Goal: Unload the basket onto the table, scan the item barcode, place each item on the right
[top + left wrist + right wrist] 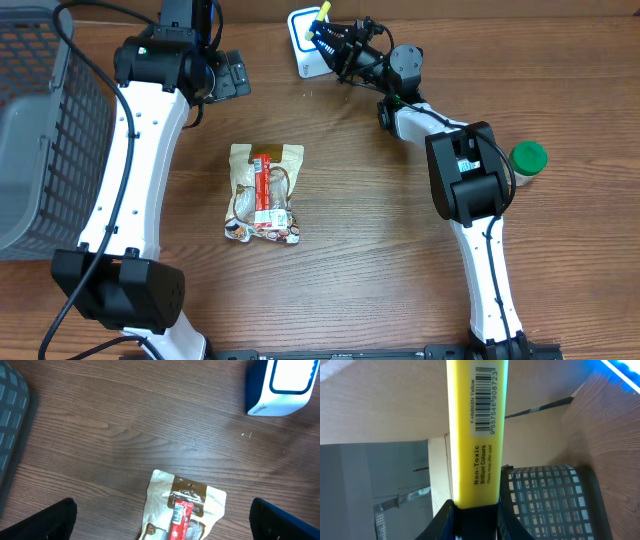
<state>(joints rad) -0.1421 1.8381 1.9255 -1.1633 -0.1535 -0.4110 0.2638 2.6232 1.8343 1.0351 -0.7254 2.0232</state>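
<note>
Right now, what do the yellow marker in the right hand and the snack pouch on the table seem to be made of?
Yellow highlighter: likely smooth plastic, with an even, slightly glossy surface and a printed barcode. Snack pouch: probably thin plastic film, since it looks crinkled and partly see-through.

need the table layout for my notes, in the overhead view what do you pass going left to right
grey mesh basket → left gripper → snack packet → blue and white barcode scanner → right gripper holding a yellow highlighter → green-capped container
</note>
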